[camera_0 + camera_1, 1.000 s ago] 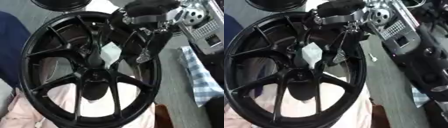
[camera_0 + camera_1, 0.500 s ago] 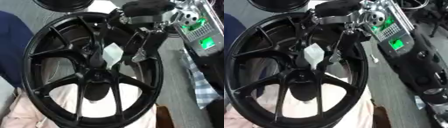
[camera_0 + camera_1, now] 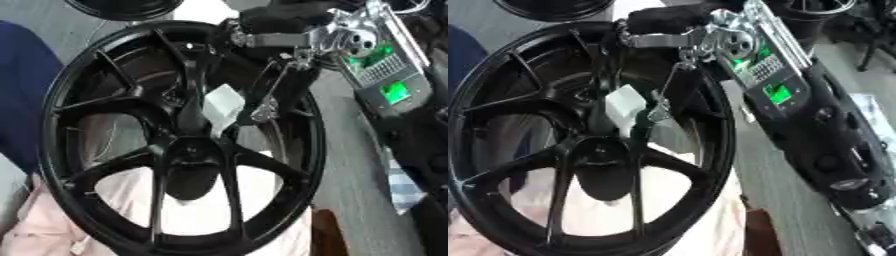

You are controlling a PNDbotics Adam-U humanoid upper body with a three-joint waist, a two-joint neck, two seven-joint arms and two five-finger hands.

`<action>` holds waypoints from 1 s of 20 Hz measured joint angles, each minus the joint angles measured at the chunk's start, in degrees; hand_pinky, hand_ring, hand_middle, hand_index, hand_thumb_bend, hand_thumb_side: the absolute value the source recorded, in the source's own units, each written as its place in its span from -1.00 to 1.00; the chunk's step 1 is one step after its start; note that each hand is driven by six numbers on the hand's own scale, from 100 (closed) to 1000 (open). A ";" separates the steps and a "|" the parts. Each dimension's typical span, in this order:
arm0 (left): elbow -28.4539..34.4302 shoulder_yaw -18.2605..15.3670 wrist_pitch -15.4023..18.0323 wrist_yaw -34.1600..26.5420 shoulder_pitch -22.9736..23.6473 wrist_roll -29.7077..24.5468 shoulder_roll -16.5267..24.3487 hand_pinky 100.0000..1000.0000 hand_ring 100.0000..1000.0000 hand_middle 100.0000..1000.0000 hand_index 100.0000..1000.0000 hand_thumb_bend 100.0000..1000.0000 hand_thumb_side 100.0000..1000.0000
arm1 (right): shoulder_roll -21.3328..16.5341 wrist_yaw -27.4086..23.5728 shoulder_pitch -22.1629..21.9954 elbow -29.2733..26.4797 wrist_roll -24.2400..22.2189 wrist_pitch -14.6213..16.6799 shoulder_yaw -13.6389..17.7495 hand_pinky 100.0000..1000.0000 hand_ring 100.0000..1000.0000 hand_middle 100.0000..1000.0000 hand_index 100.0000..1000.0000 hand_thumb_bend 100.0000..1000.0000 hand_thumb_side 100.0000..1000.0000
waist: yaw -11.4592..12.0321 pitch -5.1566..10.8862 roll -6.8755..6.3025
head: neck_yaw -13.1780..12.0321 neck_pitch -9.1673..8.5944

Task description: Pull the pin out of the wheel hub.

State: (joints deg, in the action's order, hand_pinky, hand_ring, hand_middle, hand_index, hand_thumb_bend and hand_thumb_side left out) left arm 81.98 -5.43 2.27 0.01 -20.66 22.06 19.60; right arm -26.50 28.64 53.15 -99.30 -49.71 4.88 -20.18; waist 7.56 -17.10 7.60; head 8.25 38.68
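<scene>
One hand (image 3: 262,102) reaches into the black wheel (image 3: 179,145) beside a white piece (image 3: 222,106)

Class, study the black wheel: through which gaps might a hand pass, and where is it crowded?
The lower gaps between spokes of the wheel, showing pale cloth, look free. The upper right gap is crowded: the right hand reaches in beside a white object.

Workshop or garage-type setting; large black spoked wheel (image 3: 184,145) fills the view; a second dark wheel rim (image 3: 122,7) lies at the far edge; grey floor-like surface (image 3: 798,200) alongside; pale pink cloth (image 3: 52,230) under the wheel.
</scene>
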 measured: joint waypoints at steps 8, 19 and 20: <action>0.01 0.29 -0.01 -0.03 -0.52 -0.02 -0.05 0.10 0.25 0.11 0.34 -1.00 0.49 | 0.62 -0.04 -0.76 1.11 0.78 -1.42 -0.26 0.50 0.40 0.13 0.42 -0.15 -1.00 | 0.66 -0.28 0.00 | 0.20 0.01; 0.03 0.30 -0.01 -0.17 -0.79 -0.02 -0.49 0.10 0.26 0.11 0.34 -1.00 0.49 | 1.02 -1.18 -1.29 2.18 0.27 -2.48 -0.38 0.45 0.33 -0.13 0.16 -0.29 -1.00 | 1.07 -0.31 0.06 | 0.40 0.02; 0.03 0.30 -0.01 -0.17 -0.84 -0.02 -0.50 0.10 0.25 0.10 0.34 -1.00 0.49 | 1.02 -1.36 -1.30 2.27 0.15 -2.58 -0.38 0.43 0.30 -0.17 0.11 -0.30 -1.00 | 1.09 -0.32 0.08 | 0.41 0.02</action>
State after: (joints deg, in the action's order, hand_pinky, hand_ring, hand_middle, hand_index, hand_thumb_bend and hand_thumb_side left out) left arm 82.02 -5.13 2.26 -0.17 -21.50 22.04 19.10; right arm -25.48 27.28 51.85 -97.02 -49.56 2.30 -20.56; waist 8.65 -17.42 7.69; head 8.66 38.70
